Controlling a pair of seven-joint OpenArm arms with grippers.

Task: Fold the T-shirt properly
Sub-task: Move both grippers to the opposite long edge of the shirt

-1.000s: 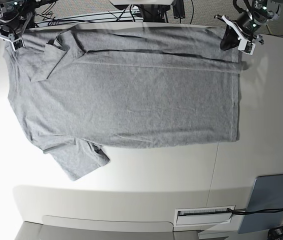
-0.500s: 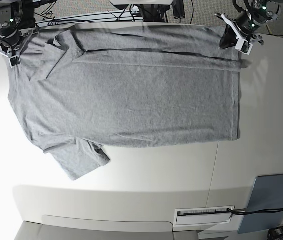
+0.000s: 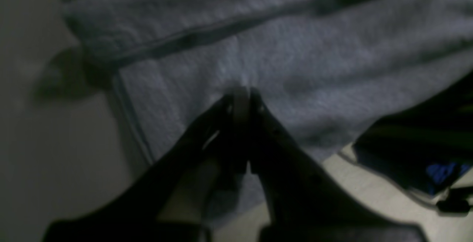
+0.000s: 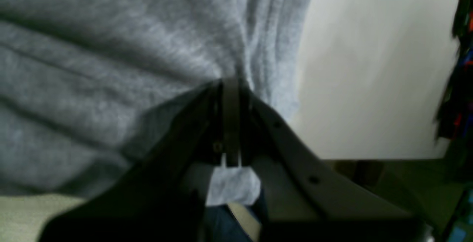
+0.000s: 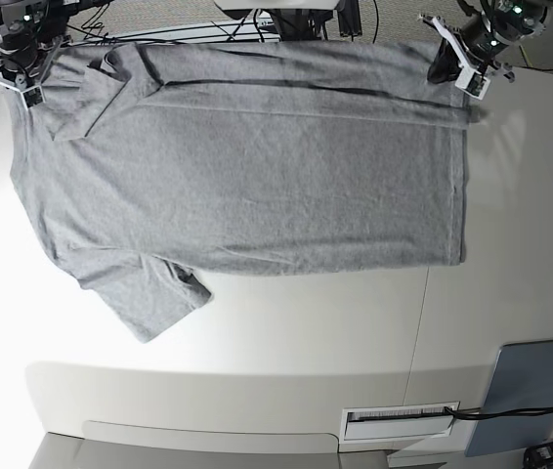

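The T-shirt (image 5: 247, 166) lies spread flat on the white tabletop (image 5: 286, 332), its plain grey side up, covering most of the far half. Both grippers sit at the tabletop's far edge, one at each far corner of the cloth. The left gripper (image 5: 460, 66) is at the hem end, near the far right corner of the tabletop, with its jaws closed tight on a pinch of the T-shirt. The right gripper (image 5: 21, 80) is at the shoulder end, near the far left corner, jaws likewise clamped shut on the fabric.

The left wrist view shows the left gripper (image 3: 242, 94) with its dark jaws pressed together and the T-shirt (image 3: 281, 57) gathered at the tips, a folded band of cloth running across above them; the picture is dim and blurred. The right wrist view shows the right gripper (image 4: 231, 85) shut on a bunch of the T-shirt (image 4: 111, 68), with creases radiating from the tips and bare tabletop beside the cloth's edge. Only the base view gives the whole garment, and a grey-blue panel (image 5: 535, 391) near the near right corner.

The T-shirt's long axis runs along the far edge, left to right: collar and sleeves toward the left edge, straight hem toward the right. One sleeve (image 5: 145, 298) juts toward the near edge.
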